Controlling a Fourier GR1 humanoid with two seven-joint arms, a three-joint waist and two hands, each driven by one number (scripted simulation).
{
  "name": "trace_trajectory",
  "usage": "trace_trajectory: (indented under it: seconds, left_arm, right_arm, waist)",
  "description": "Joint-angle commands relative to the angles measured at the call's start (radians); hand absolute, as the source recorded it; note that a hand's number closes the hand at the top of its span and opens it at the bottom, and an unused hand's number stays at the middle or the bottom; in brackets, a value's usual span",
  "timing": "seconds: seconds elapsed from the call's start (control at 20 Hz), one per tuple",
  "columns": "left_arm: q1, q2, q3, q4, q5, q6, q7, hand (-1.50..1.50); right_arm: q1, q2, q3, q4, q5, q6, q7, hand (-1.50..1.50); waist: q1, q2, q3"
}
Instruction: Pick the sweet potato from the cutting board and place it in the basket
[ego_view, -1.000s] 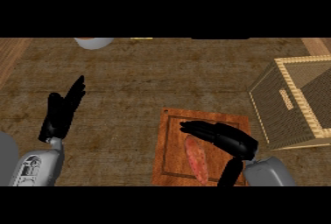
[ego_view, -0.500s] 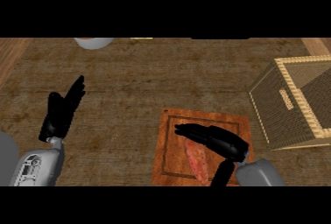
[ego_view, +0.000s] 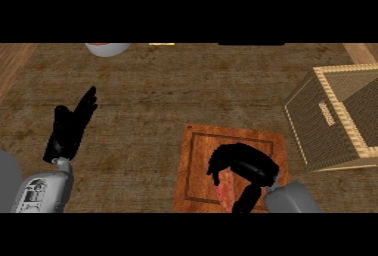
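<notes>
Below, a brown counter (ego_view: 192, 85) with a coarse, mottled grain fills the view. On it lies a rectangular cutting board (ego_view: 199, 165) of reddish wood, flat, with a darker inlaid line running parallel to its edges. The sweet potato (ego_view: 224, 192) rests on the board toward its lower middle; most of its long pinkish-red body shows.

The right hand (ego_view: 240, 159) is black and glossy, arched over the sweet potato, its fingers curled downward around the upper part and hiding only its upper end. Whether the fingertips actually touch it cannot be told. The grey right forearm (ego_view: 291, 199) is cut off by the view's lower edge.

The basket (ego_view: 325, 125) stands to the right of the board, apart from it: box-shaped, woven, tan, with a paler braided rim; its far side runs out of view.

The left hand (ego_view: 70, 127) rests at the left, fingers straight and pointing up, holding nothing.

A pale rounded object (ego_view: 108, 48) sits at the top edge, mostly cut off and unidentifiable.
</notes>
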Motion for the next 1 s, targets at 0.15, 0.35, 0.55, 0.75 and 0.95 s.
trace_trajectory:
  seconds: [0.15,0.35,0.55,0.75,0.95]
  left_arm:
    - [0.008,0.003,0.003,-0.005,-0.006,0.008,0.004,0.0]
    - [0.031,0.015,0.01,-0.006,0.01,-0.017,-0.016,0.0]
    - [0.005,-0.032,-0.045,-0.047,-0.021,0.009,0.029,0.0]
    - [-0.006,-0.006,-0.009,0.01,-0.002,-0.011,-0.017,0.0]
    - [0.006,0.007,0.002,0.008,-0.002,-0.012,-0.024,0.0]
  right_arm:
    - [-0.033,0.04,-0.07,0.043,0.26,-0.109,0.542,1.5]
    - [-0.058,0.102,-0.035,0.033,0.402,-0.121,0.841,1.5]
    - [-0.135,0.103,0.149,0.058,0.401,-0.157,1.095,1.5]
    - [-0.265,0.103,0.228,0.045,0.243,-0.223,1.229,1.5]
    - [-0.212,0.103,0.243,-0.222,0.078,-0.21,1.342,1.5]
  waist:
    - [-0.015,-0.003,-0.006]
    - [0.005,-0.003,-0.004]
    - [0.027,0.002,0.001]
    - [0.017,0.006,0.001]
    - [0.004,0.0,0.001]
